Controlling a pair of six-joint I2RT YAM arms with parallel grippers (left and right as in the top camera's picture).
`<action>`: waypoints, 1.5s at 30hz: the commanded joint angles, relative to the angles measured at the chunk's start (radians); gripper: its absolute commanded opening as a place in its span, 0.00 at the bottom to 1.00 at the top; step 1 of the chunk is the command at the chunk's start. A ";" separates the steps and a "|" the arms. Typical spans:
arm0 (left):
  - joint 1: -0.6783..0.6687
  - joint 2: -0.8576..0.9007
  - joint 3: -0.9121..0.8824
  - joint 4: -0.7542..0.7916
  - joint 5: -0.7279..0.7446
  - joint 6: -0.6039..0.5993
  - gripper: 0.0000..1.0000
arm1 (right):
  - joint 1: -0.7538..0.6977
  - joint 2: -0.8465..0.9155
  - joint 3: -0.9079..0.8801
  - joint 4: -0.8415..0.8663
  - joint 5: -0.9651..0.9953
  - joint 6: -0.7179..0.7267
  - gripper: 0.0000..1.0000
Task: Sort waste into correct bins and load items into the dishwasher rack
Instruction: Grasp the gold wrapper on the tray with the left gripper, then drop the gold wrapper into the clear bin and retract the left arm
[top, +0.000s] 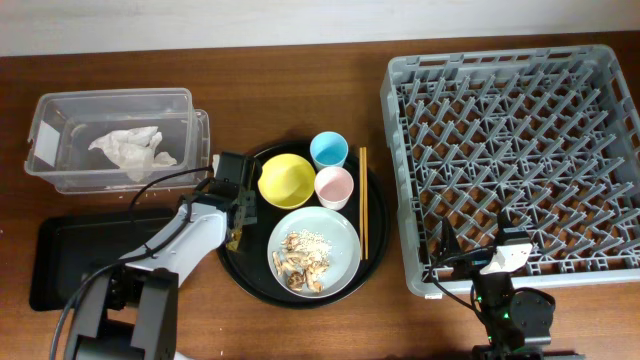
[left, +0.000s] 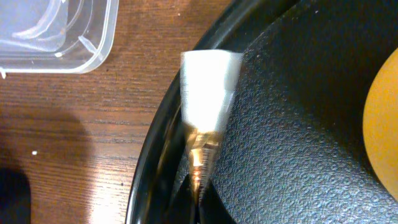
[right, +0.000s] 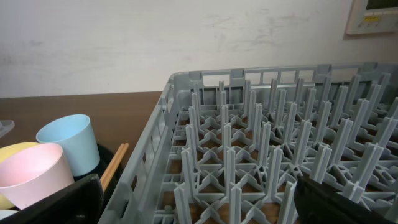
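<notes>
Grey rack (top: 510, 160) fills frame right; my R pincer (top: 508, 250) is spread wide at its lower edge. Round black tray (top: 252, 262) centre. Clear box (top: 110, 140) upper left, w/ a strip of bare table (left: 81, 143) btwn it & tray rim. L pincer (left: 207, 87) clenched on shiny brown-and-gold wrapper (left: 198, 165) at tray's left rim, yellow bowl (left: 382, 124) apart at right.

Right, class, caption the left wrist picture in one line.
Left gripper shut on the small wrapper at the round black tray's rim, clear box beyond.

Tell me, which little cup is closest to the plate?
The pink cup, right beside the plate; the blue cup stands farther back, behind it.
</notes>
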 joint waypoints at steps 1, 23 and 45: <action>0.006 -0.092 0.004 -0.028 0.042 -0.011 0.01 | 0.006 -0.006 -0.007 -0.003 0.008 0.000 0.99; 0.351 -0.182 0.004 0.764 -0.161 -0.110 0.01 | 0.006 -0.006 -0.007 -0.003 0.008 0.000 0.99; 0.431 -0.798 0.004 -0.199 0.448 -0.048 0.99 | 0.006 -0.006 -0.007 -0.003 0.009 0.000 0.99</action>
